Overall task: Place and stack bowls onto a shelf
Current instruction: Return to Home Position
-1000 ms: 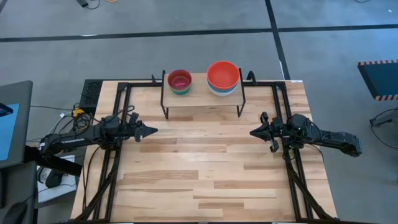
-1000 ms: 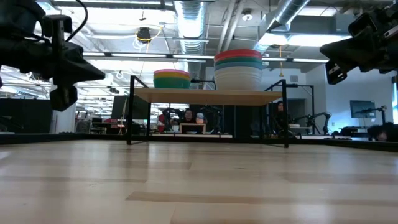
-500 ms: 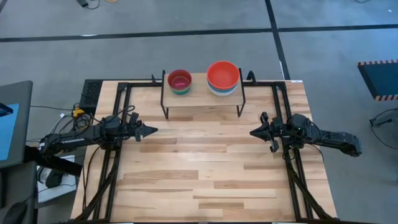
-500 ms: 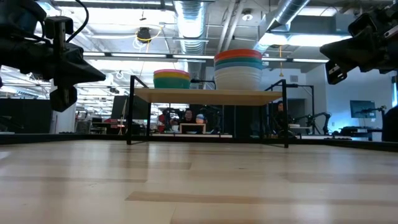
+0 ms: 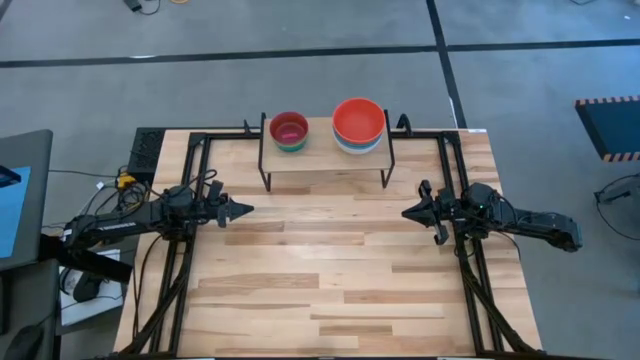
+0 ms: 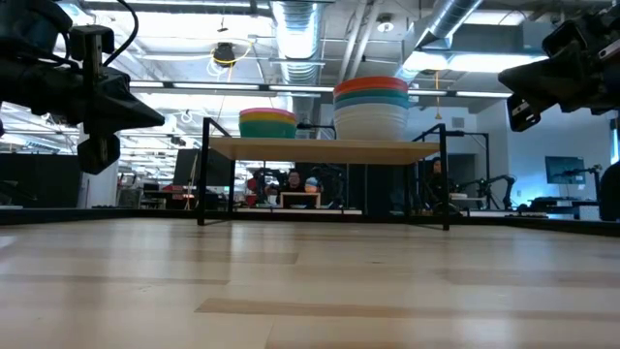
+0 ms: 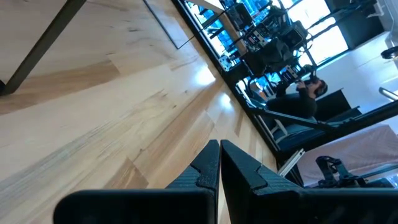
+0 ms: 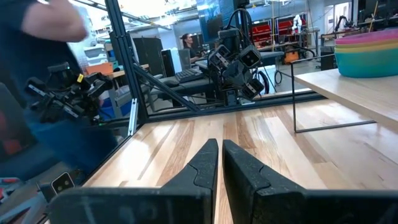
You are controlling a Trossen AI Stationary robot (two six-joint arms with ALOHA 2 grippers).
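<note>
The shelf [image 5: 325, 160] stands at the table's far middle on thin black legs. On its plank sit two stacks of bowls: a smaller stack topped by a pink-red bowl [image 5: 289, 130] on the left, and a larger stack topped by a red-orange bowl [image 5: 359, 122] on the right. In the low view the left stack [image 6: 268, 123] and right stack [image 6: 372, 107] rest on the plank [image 6: 325, 149]. My left gripper [image 5: 248, 210] hovers shut at the table's left, holding nothing. My right gripper [image 5: 406, 212] hovers shut at the right, holding nothing. Both point toward the table's middle.
Black frame rails [image 5: 190, 250] run along the table's left and right sides under the arms. A broad black panel lies at the far left corner. Bare wood [image 5: 330, 270] stretches between the grippers and to the near edge. A person [image 8: 56, 68] shows beyond the table's left edge.
</note>
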